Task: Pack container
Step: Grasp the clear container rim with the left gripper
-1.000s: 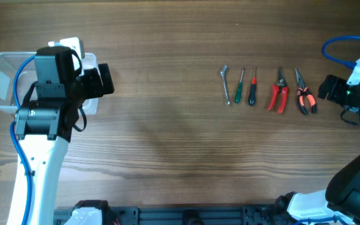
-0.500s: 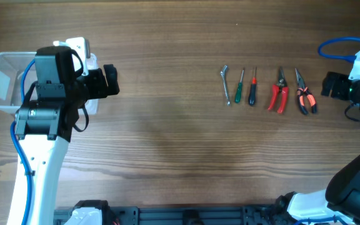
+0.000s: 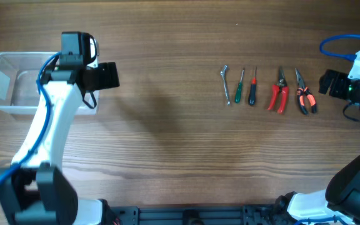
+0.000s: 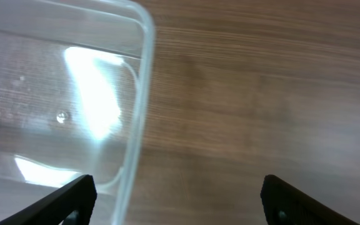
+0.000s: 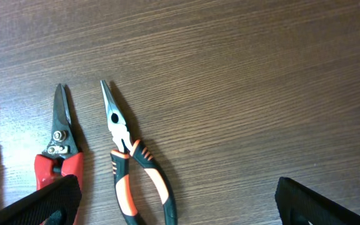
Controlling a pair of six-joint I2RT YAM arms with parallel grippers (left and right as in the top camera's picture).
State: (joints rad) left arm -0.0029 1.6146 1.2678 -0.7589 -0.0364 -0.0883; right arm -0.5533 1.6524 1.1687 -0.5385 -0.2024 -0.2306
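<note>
The clear plastic container point(image 3: 5, 84) stands at the table's far left; nothing shows inside it. Its right rim point(image 4: 139, 106) shows in the left wrist view. My left gripper point(image 3: 108, 76) is open and empty, at the container's right end, with its fingers either side of that rim point(image 4: 179, 203). My right gripper point(image 3: 327, 84) is open and empty at the far right, just right of the orange-and-black pliers point(image 3: 304, 94). In the right wrist view the pliers point(image 5: 133, 162) and red snips point(image 5: 58, 156) lie in front of the open fingers point(image 5: 177, 200).
A row of tools lies right of centre: a small wrench point(image 3: 225, 84), a green screwdriver point(image 3: 239, 86), a red-and-black screwdriver point(image 3: 252, 87), red snips point(image 3: 278, 92), then the pliers. A blue cable point(image 3: 339, 42) loops at the far right.
My left arm has swung, and its gripper has moved down over the container's right rim. My right gripper has shifted slightly at the far right.
</note>
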